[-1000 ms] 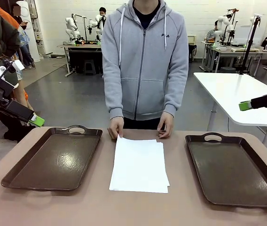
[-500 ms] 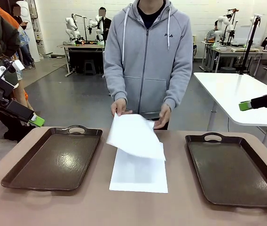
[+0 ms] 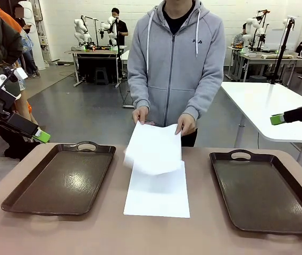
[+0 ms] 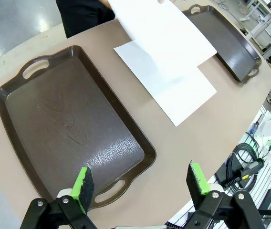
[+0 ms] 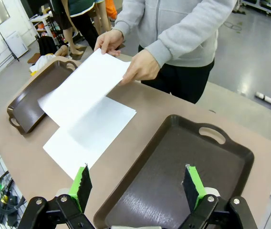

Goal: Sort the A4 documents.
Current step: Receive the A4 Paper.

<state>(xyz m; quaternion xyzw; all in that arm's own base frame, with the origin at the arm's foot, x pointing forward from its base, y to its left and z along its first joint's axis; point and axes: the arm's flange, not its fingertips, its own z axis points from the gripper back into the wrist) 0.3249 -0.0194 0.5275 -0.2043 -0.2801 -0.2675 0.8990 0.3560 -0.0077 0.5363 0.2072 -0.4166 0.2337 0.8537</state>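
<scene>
Right, my left gripper (image 4: 140,180) and right gripper (image 5: 138,186) hang wide open, empty, well apart from the A4 documents (image 3: 157,195), lying lengthwise toward me between 2 trays (image 3: 39,209); the person's hands (image 3: 140,113) hold 1 sheet (image 3: 153,149) above.

The flat sheet (image 3: 156,197) lies on the table (image 3: 156,236). One tray (image 3: 60,179) sits left of it, another tray (image 3: 265,195) right of it. Behind it stands a person (image 3: 175,64), a second sheet (image 3: 152,149) held above its far edge.
</scene>
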